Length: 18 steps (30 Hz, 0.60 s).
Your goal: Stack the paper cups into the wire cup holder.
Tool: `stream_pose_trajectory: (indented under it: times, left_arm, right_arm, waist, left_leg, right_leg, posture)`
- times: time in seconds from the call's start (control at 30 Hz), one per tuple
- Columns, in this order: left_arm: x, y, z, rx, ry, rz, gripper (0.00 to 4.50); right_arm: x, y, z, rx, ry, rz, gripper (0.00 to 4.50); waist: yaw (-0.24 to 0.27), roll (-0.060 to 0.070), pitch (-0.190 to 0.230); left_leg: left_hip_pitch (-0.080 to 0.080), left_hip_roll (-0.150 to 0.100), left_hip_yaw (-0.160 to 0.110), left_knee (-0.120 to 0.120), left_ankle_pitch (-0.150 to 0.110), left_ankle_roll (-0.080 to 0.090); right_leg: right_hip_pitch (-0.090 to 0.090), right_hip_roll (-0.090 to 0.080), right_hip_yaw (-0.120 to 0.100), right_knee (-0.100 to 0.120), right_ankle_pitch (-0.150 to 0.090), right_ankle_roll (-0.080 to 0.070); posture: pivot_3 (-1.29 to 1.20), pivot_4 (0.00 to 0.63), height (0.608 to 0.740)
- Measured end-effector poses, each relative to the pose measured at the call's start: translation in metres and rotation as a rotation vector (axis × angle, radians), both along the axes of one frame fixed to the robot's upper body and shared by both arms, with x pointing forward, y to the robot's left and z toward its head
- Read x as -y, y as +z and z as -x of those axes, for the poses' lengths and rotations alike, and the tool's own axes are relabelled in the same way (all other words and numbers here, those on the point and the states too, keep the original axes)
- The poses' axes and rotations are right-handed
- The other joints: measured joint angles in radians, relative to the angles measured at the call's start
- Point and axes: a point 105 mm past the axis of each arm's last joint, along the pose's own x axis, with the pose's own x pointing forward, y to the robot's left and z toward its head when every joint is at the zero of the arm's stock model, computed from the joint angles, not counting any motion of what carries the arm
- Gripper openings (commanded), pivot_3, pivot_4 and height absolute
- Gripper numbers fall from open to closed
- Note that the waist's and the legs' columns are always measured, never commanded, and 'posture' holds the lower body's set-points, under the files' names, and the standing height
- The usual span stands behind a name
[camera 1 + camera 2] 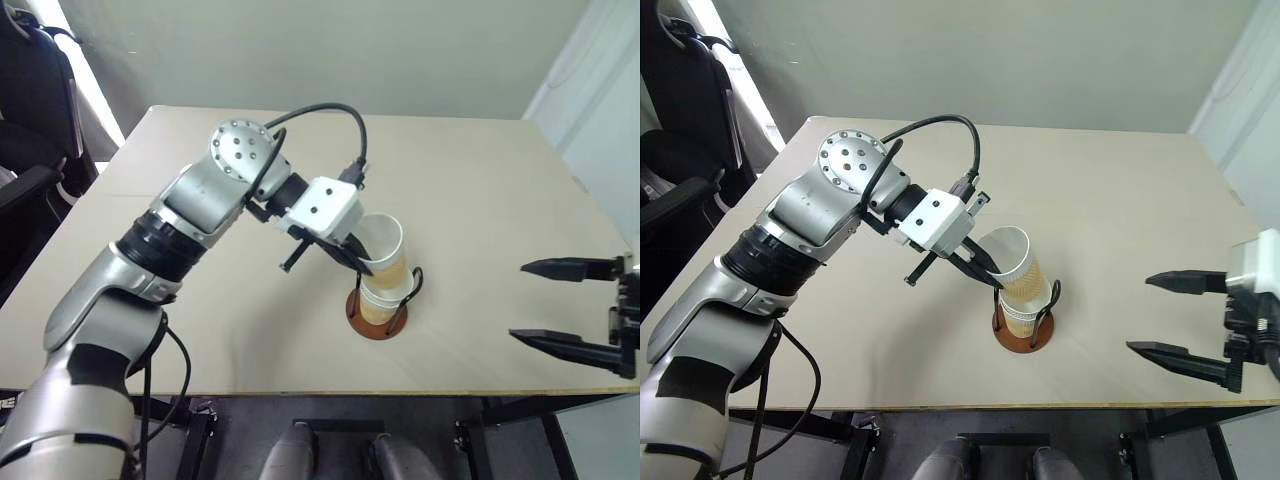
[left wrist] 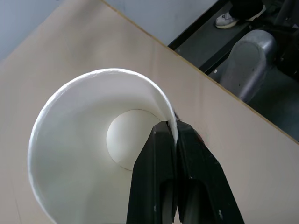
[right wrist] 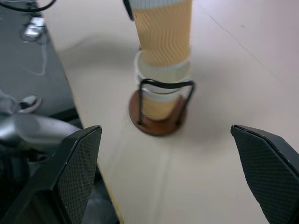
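Big tan table [image 1: 480,180] fills the room. My left gripper [image 1: 985,270] pinches the rim of a paper cup [image 1: 1012,258], tilted, its bottom in the cups [image 3: 161,81] already in the wire cup holder [image 1: 377,312]. How many sit there, maybe two. My right gripper [image 1: 545,305] hangs wide open, well apart, holding nothing.

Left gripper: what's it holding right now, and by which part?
The left gripper pinches the rim of a paper cup, one finger inside, one outside. The right gripper holds nothing.
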Motion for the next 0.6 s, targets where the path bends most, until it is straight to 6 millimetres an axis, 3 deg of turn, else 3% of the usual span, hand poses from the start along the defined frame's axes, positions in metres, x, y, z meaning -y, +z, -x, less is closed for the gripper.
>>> stream_pose_trajectory:
  times: [0.37,0.47,0.6]
  left_arm:
    - [0.0002,-0.0099,-0.0100,0.018,-0.013,-0.033,0.01]
    - [0.0020,-0.0105,-0.0095,0.019,-0.020,-0.033,0.66]
    - [0.0025,-0.0106,-0.0091,0.022,-0.023,-0.035,2.03]
  right_arm:
    - [0.0012,-0.0012,0.0017,0.009,-0.013,-0.014,4.50]
    - [0.0011,-0.0022,0.0029,0.008,-0.015,-0.018,4.50]
    - [0.0023,-0.0015,0.0046,0.015,-0.024,-0.013,4.50]
  waist:
    - [0.000,0.000,0.000]
    - [0.000,0.000,0.000]
    - [0.000,0.000,0.000]
  left_leg:
    - [0.000,-0.001,0.000,0.000,0.000,0.001]
    - [0.000,-0.001,0.000,0.000,-0.001,0.001]
    - [0.000,-0.001,0.000,0.001,-0.001,0.001]
  right_leg:
    - [0.001,0.000,0.000,0.000,-0.001,0.002]
    - [0.001,0.000,0.000,0.000,-0.001,0.002]
    - [0.001,0.000,0.000,0.000,-0.002,0.003]
  posture:
    - [0.00,0.150,0.740]
    - [0.00,0.150,0.740]
    - [0.00,0.150,0.740]
